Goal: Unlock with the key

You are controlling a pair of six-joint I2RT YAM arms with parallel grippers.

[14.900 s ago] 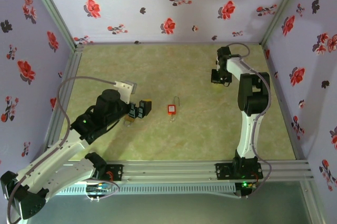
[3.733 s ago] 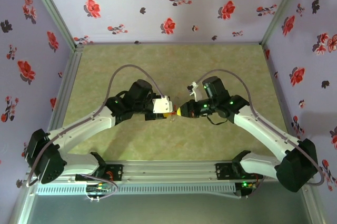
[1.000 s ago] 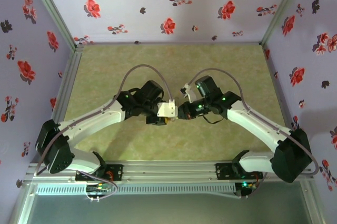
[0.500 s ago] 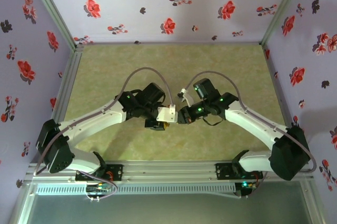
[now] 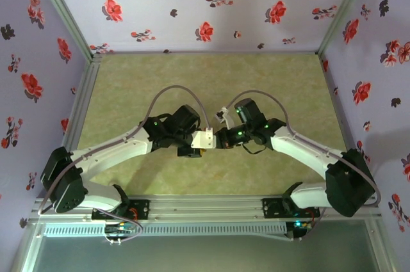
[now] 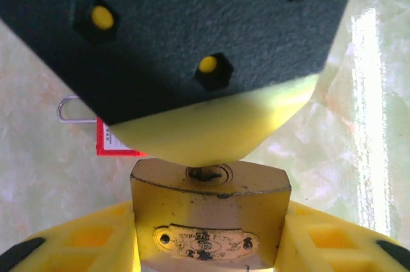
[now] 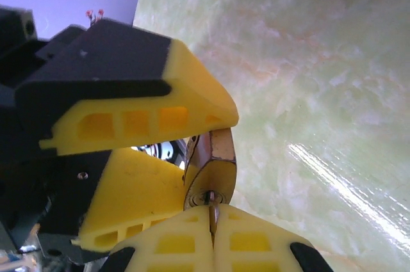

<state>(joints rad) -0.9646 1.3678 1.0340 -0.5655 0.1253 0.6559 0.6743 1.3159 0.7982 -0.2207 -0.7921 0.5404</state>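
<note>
- The left gripper [image 6: 206, 246] clamps the brass padlock [image 6: 210, 211] by its sides between yellow fingers [image 6: 333, 241], above the tabletop [image 7: 307, 93].
- The right gripper [image 7: 211, 221] is pinched narrow, with its tips at the brass padlock's keyhole [image 6: 206, 173].
- The key [image 7: 212, 210] sits between those tips. Only a thin dark sliver shows, meeting the keyhole.
- A red padlock [image 6: 114, 143] lies on the tabletop beyond the brass padlock.
</note>
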